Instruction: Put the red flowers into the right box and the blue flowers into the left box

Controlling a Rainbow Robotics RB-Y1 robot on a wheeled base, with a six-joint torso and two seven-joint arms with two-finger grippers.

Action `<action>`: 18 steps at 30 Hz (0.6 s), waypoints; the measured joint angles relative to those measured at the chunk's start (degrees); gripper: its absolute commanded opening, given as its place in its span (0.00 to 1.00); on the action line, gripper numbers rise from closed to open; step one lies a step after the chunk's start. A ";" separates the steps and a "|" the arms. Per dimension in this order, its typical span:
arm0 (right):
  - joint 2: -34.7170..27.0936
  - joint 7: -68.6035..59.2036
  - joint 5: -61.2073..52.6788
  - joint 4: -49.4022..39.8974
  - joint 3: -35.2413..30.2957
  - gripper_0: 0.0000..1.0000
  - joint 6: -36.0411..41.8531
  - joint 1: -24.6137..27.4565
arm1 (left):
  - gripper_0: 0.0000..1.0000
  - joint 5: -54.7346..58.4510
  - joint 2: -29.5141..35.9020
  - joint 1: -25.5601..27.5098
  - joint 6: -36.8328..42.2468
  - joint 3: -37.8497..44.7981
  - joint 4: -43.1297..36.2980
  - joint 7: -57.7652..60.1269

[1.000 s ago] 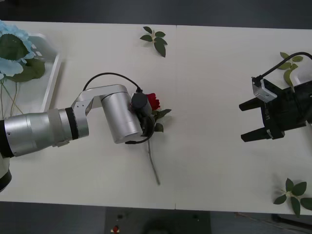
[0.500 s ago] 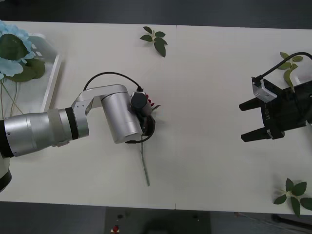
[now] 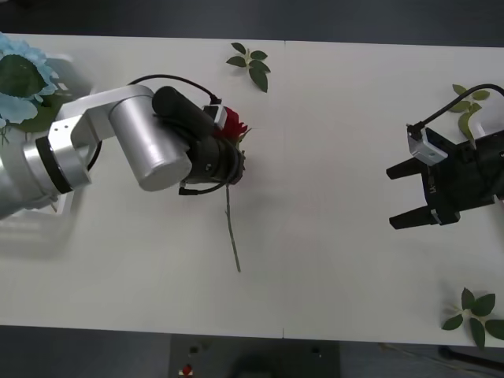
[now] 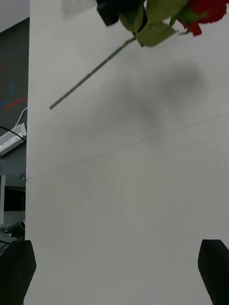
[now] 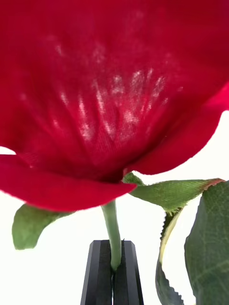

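Note:
One of the red flowers, a rose with its bloom (image 3: 234, 126) and long stem (image 3: 232, 236), hangs above the table in my left gripper (image 3: 229, 167). In the left wrist view the black fingers (image 5: 101, 274) are shut on the stem (image 5: 112, 228) just under the bloom (image 5: 114, 86). The right wrist view shows the same rose (image 4: 205, 9) from afar. The blue flowers (image 3: 20, 75) lie at the far left over the left box (image 3: 69, 63). My right gripper (image 3: 402, 195) stands open at the right, far from the rose, its fingertips (image 4: 16, 271) apart. A white corner at the right edge may be the right box (image 3: 492, 118).
Loose green leaf sprigs lie at the back middle (image 3: 250, 63), the back right (image 3: 468, 102) and the front right (image 3: 475, 315). The white table (image 3: 331, 118) stretches open between the two arms.
My left arm has risen and swung back toward the left with the rose, whose stem now hangs off the table. The right arm has not moved.

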 measured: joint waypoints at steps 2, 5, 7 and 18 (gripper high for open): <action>0.00 0.00 0.00 0.03 0.00 1.00 0.00 0.00 | 0.00 2.73 2.61 0.01 0.00 1.78 -2.19 -0.94; 0.00 0.00 0.00 0.05 -0.01 1.00 0.00 0.00 | 0.00 5.67 5.79 0.71 -0.03 5.62 -5.42 -3.70; 0.00 0.00 0.00 0.06 -0.01 1.00 0.00 -0.01 | 0.00 8.05 7.22 2.80 -0.05 10.34 -8.19 -7.31; -0.01 0.00 0.00 0.08 -0.03 1.00 0.00 -0.01 | 0.00 26.49 10.89 16.80 -0.11 36.30 -22.17 -16.80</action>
